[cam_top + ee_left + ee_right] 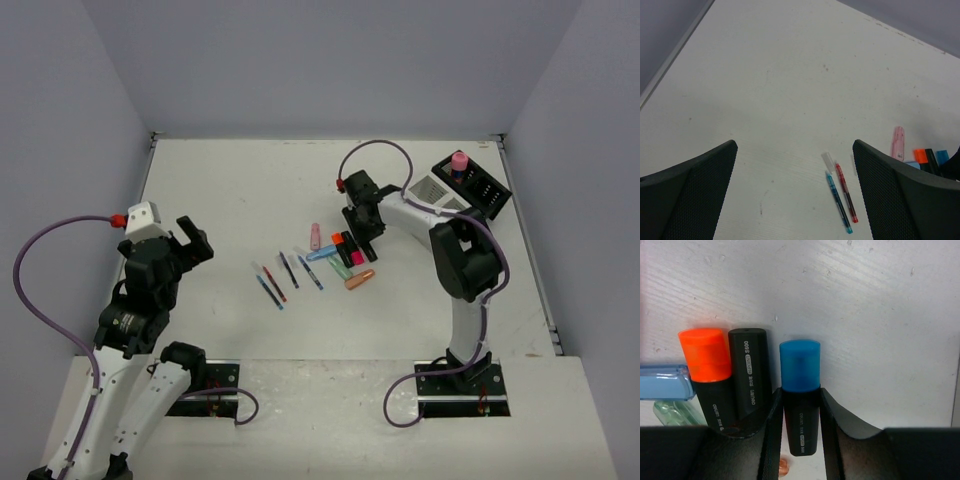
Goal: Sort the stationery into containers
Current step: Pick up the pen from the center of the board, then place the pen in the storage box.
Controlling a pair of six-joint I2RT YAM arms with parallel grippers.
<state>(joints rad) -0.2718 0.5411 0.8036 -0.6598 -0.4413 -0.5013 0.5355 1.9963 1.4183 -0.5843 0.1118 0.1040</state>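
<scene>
Right hand (801, 392) pinches blue-capped highlighter (800, 365), one finger on each side of its black body. Highlighter lies flat on table (230, 190), near middle. Orange-capped highlighter (705, 355) and black highlighter (749, 365) lie just beside it. Thin pens (270, 287) lie in row nearby. White box (432, 188) and black box (480, 185) stand far right, side by side. Pink cylinder (459, 160) stands in black box. Left hand (794, 145) spread wide, holds nothing, well apart from the highlighters.

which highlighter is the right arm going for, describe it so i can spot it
On the table, find the right gripper over the highlighter cluster near the middle. The highlighter lies between its fingers, which hug its black body. Its deep blue cap sets it apart from the orange-capped one beside it.
</scene>
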